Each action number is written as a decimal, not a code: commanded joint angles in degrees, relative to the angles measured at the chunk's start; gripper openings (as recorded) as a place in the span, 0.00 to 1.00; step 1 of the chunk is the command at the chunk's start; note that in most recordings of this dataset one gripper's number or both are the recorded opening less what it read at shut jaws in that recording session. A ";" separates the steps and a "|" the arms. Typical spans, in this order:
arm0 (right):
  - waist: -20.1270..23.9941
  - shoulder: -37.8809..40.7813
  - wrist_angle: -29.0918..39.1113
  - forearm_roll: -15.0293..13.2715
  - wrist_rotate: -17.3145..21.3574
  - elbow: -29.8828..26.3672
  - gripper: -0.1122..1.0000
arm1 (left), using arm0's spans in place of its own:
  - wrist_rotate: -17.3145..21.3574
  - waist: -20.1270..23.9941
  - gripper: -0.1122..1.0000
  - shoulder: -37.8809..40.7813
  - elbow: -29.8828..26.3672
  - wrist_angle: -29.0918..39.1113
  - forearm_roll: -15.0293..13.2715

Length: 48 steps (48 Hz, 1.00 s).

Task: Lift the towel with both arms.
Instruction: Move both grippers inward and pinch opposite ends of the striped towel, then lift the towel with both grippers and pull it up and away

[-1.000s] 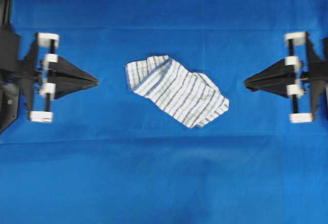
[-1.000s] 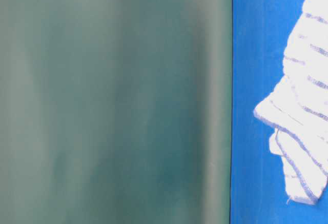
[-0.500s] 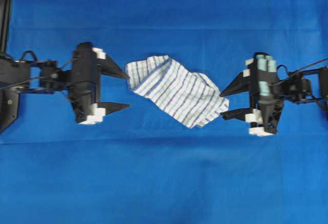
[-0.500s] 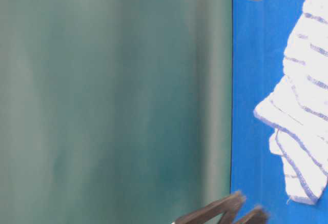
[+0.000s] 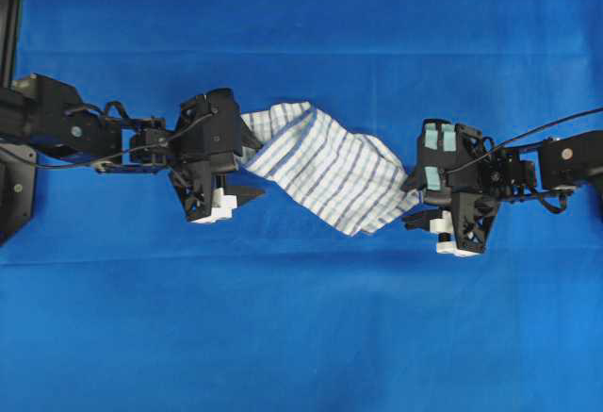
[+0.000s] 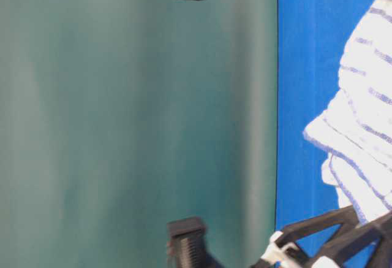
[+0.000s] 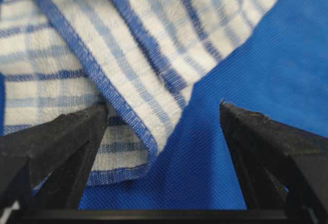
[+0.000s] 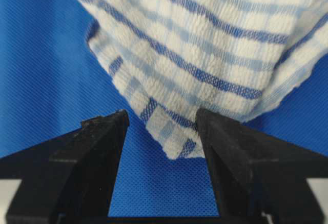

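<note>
The towel (image 5: 325, 167), white with blue and grey checks, lies crumpled on the blue tablecloth (image 5: 301, 337). My left gripper (image 5: 252, 165) is open at the towel's left end. In the left wrist view a folded towel (image 7: 128, 39) corner lies between the left gripper (image 7: 163, 106) fingers, against the left finger (image 7: 66, 142). My right gripper (image 5: 407, 203) is open at the towel's right end. In the right wrist view the towel (image 8: 205, 44) tip hangs between the right gripper (image 8: 163, 112) fingers, beside the right finger (image 8: 230, 152). Neither holds it.
In the table-level view the towel (image 6: 361, 114) shows at the right edge with black arm fingers (image 6: 324, 225) at its lower end. A plain green backdrop (image 6: 122, 121) fills the rest. Blue tablecloth spreads all round the towel.
Both arms have come in from the table's sides to the towel's two ends. Both grippers went from shut to open and tilted down around the cloth's corners.
</note>
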 commanded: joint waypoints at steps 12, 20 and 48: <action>0.18 1.58 -3.52 0.35 0.18 -0.97 0.65 | 0.26 0.79 0.90 2.46 -2.81 -0.53 -0.18; -0.18 1.58 -3.60 0.26 0.00 -1.05 0.57 | 0.62 0.88 0.71 2.55 -3.25 2.46 -0.18; -0.62 -11.60 6.77 -0.09 -0.79 -6.33 0.14 | -1.93 -0.18 0.12 -19.16 -5.10 21.18 -0.35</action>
